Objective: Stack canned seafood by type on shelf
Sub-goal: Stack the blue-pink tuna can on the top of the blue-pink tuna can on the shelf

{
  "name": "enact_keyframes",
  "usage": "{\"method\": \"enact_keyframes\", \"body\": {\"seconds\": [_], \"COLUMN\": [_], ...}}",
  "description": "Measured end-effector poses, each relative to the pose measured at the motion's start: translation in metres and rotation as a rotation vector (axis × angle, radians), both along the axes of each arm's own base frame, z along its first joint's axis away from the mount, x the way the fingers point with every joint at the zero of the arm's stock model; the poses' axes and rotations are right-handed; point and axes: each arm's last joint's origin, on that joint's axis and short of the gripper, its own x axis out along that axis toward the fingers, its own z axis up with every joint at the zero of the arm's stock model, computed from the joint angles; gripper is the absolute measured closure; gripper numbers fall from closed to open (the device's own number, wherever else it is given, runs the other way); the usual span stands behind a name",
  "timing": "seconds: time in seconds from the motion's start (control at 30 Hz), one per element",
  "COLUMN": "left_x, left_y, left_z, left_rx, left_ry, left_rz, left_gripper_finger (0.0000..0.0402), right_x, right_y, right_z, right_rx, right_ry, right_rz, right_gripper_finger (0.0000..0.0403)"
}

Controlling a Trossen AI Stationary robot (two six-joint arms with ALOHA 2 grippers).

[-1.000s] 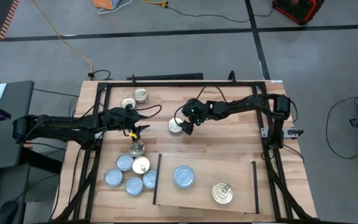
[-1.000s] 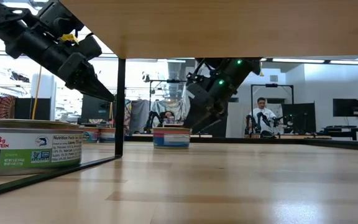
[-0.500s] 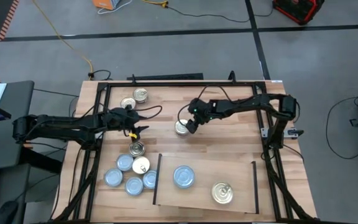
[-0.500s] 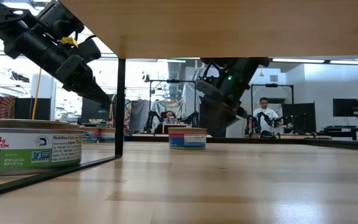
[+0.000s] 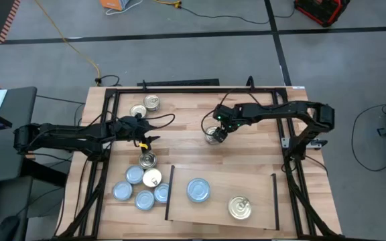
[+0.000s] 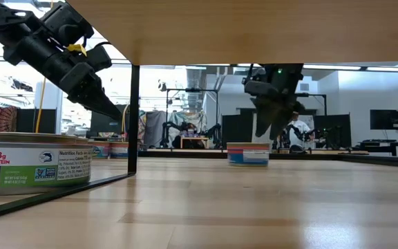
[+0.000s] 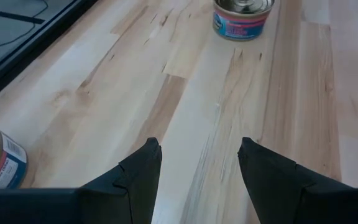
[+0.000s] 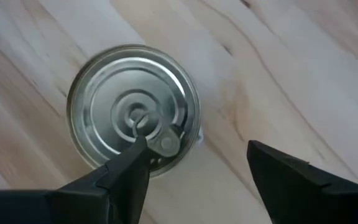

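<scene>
Right end effector (image 5: 214, 134), fingers spread, hovers over a tin (image 8: 133, 109): rigid, light, slick-walled by judgement; best gripped across its sides.

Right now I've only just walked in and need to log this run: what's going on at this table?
A two-armed robot is sorting seafood tins. The right gripper hovers with open jaws just above a pull-tab tin standing on the tabletop, one finger over its lid, not gripping it. The left gripper waits open and empty above the table's left side. Two tins already sit on the shelf; a cluster waits beside it.
</scene>
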Motion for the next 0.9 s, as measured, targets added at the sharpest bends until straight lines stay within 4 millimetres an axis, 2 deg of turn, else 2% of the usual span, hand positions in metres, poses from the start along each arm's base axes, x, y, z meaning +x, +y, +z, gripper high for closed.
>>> {"method": "enact_keyframes", "body": {"seconds": [0.13,0.33,0.47,0.6,0.9], "left_x": [-0.001,-0.001,0.001,0.000,-0.001], "left_y": [0.000,-0.004,-0.004,-0.004,-0.002], "left_z": [-0.002,-0.003,-0.001,-0.001,-0.002], "left_rx": [-0.017,-0.029,-0.021,-0.020,0.036], "left_ry": [0.015,0.028,0.006,0.011,0.035], "left_rz": [0.002,-0.010,-0.019,-0.017,0.059], "left_gripper_finger": [0.0196,0.0196,0.0196,0.0196,0.0196], "right_x": [-0.011,-0.051,-0.065,-0.065,-0.048], "right_y": [0.005,0.012,0.016,0.020,0.023], "right_z": [0.002,-0.017,-0.024,-0.028,-0.046], "right_rx": [-0.014,0.012,0.022,0.052,0.078], "right_ry": [-0.084,-0.165,-0.289,-0.328,-0.349], "right_rz": [-0.004,-0.102,-0.151,-0.176,-0.182], "right_gripper_finger": [0.0113,0.0113,0.0113,0.0113,0.0113]}}
